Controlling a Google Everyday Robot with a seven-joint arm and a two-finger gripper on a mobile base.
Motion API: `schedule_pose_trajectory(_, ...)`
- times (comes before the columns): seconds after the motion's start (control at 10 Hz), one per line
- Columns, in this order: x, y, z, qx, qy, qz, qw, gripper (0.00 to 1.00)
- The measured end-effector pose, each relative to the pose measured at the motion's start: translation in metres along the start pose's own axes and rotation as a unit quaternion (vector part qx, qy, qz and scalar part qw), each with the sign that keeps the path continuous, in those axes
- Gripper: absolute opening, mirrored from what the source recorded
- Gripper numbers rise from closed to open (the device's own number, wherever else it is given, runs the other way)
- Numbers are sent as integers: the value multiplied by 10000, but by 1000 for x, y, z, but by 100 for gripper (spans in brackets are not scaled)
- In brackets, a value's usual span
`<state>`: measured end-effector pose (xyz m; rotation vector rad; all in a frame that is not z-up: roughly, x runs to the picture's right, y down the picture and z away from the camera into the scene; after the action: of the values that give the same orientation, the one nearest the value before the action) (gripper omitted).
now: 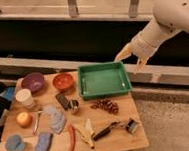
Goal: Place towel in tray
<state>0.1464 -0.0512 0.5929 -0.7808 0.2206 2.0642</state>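
The green tray (104,82) lies at the back right of the wooden table, with nothing in it. The towel (55,119), a small pale grey-white cloth, lies crumpled on the left half of the table, well left of and nearer than the tray. My gripper (131,58) hangs from the white arm above the tray's far right corner. Its two yellowish fingers (122,53) stand apart, open, with nothing between them. It is far from the towel.
A purple bowl (33,82), an orange bowl (62,81) and a white cup (24,97) stand left of the tray. A blue sponge (43,143), red chili (71,138), banana (85,132) and a black tool (106,131) lie along the front, and dark grapes just in front of the tray.
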Motion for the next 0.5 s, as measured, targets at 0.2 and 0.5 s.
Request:
schedule_pose_trajectory(0.2, 6, 7, 1, -41, -2, -94, 9999, 65)
schedule_pose_trajectory(0.5, 7, 6, 1, -5, -32, -131, 9999, 65)
